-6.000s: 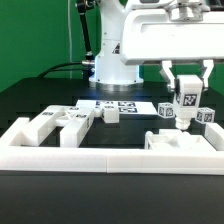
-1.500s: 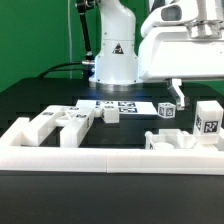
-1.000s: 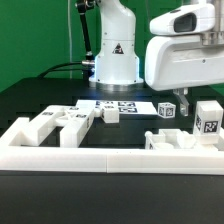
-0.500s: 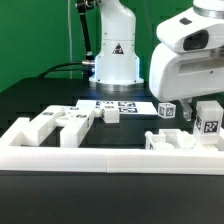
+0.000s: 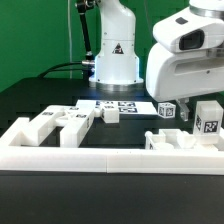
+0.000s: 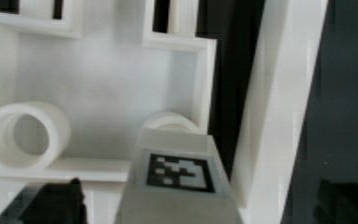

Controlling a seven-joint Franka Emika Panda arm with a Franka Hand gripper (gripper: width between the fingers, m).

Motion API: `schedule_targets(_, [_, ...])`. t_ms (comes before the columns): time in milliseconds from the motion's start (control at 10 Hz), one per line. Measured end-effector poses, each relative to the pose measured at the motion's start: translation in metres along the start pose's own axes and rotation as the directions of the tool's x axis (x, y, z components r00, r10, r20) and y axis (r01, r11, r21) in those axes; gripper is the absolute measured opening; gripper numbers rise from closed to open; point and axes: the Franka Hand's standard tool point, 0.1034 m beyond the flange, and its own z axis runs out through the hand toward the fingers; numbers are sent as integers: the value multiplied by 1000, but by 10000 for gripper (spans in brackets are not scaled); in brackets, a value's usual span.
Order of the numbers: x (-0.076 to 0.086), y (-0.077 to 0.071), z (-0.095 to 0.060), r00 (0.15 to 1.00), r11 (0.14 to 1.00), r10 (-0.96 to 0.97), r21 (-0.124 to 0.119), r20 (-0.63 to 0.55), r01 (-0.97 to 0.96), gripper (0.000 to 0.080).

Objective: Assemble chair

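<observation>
We find the gripper point(image 6: 194, 206) spread wide and holding nothing. It hangs over an upright tagged chair piece point(image 5: 207, 120), which stands behind the white front rail, toward the exterior view's right. The other chair pieces point(image 5: 60, 124) lie unjoined behind that rail. We judge assembly barely begun. The next move calls for a square grasp on that upright piece.

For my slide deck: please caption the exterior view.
Franka arm above white tagged chair pieces on a black table, white rail in front.
</observation>
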Motion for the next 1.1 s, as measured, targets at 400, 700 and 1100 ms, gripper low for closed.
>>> schedule_targets(400, [3,6,-3,999,999,41,-4,-11,-41,649])
schedule_targets(700, [2,6,-2,999,999,41,-4,-11,-41,385])
schedule_targets(1100, [2,6,-2,998,998,59,-2,-11,-59,289])
